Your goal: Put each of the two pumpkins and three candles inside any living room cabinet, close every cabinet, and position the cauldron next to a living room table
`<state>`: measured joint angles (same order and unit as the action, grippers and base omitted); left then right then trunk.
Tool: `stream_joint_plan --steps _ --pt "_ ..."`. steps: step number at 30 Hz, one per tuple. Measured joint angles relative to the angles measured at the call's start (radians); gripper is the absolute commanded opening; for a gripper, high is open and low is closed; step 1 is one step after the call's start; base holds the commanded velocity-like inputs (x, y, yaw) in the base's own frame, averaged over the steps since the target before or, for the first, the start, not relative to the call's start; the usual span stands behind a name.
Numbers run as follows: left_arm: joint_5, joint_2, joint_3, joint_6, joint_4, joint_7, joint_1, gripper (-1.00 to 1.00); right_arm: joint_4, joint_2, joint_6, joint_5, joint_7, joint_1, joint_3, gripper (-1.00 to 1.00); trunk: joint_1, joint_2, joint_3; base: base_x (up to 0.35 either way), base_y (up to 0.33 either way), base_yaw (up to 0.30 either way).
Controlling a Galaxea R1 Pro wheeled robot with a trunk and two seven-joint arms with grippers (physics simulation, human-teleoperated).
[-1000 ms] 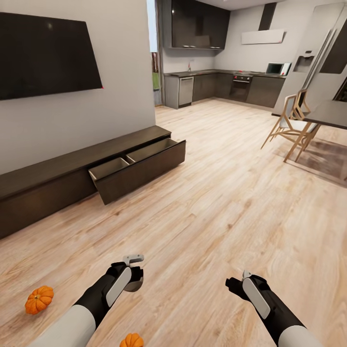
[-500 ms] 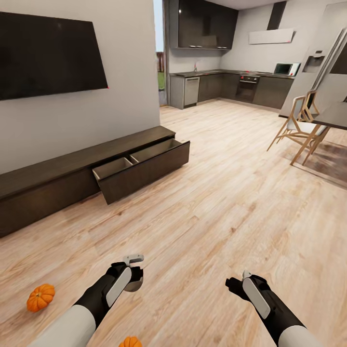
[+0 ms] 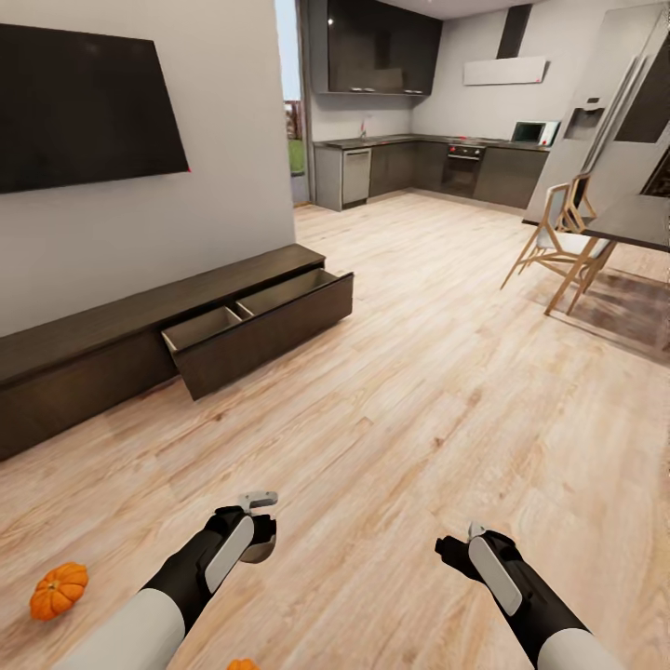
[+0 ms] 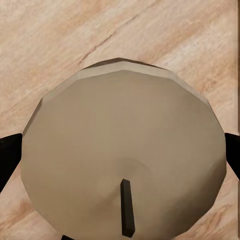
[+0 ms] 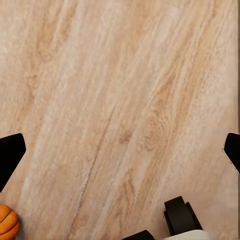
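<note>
The left gripper (image 4: pixel 122 150) has its fingers clamped on a candle (image 4: pixel 122 155), the beige cylinder seen end-on with its dark wick over the floor (image 3: pixel 447 391). The right gripper (image 5: pixel 120 150) is spread wide and empty. The open drawer (image 3: pixel 261 321) of the cabinet (image 3: pixel 84 358) lies at about 12 o'clock from the left fingers, well apart, its long axis running along the wall. The left arm is nearer it. One pumpkin (image 3: pixel 58 590) sits on the floor at 9 o'clock; another (image 3: pixel 242 664) peeks in at 6 o'clock.
</note>
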<state>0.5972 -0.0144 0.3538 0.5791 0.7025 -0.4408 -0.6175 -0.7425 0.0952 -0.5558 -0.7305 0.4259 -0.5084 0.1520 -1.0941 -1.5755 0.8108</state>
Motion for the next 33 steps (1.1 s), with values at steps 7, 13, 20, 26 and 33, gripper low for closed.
stream_joint_plan --steps 7,13,20,26,33 --pt "0.0 0.0 0.0 0.0 0.0 0.0 0.0 -1.0 0.0 0.0 0.0 0.0 0.0 0.0 0.0 1.0 0.0 0.0 0.0 -0.006 -0.06 -0.074" --pt "0.0 0.0 0.0 -0.001 0.0 0.0 0.0 -1.0 0.0 0.0 0.0 -0.001 0.0 0.0 0.0 1.0 0.0 0.0 0.0 0.0 -0.003 -0.11" --pt "0.0 0.0 0.0 0.0 0.0 0.0 0.0 -1.0 0.0 0.0 0.002 -0.001 0.0 0.0 0.001 1.0 0.0 0.0 0.0 0.0 0.0 -0.009" --pt "-0.001 0.006 0.0 0.001 0.003 0.001 0.005 -1.0 -0.001 0.004 0.001 -0.001 0.001 -0.001 0.003 1.0 0.0 0.0 0.0 0.0 0.0 0.0" --pt "0.002 0.001 0.0 0.0 0.011 0.001 0.003 -1.0 -0.001 0.003 0.001 -0.002 0.0 -0.001 0.003 1.0 0.0 0.0 0.0 0.0 0.0 0.0"
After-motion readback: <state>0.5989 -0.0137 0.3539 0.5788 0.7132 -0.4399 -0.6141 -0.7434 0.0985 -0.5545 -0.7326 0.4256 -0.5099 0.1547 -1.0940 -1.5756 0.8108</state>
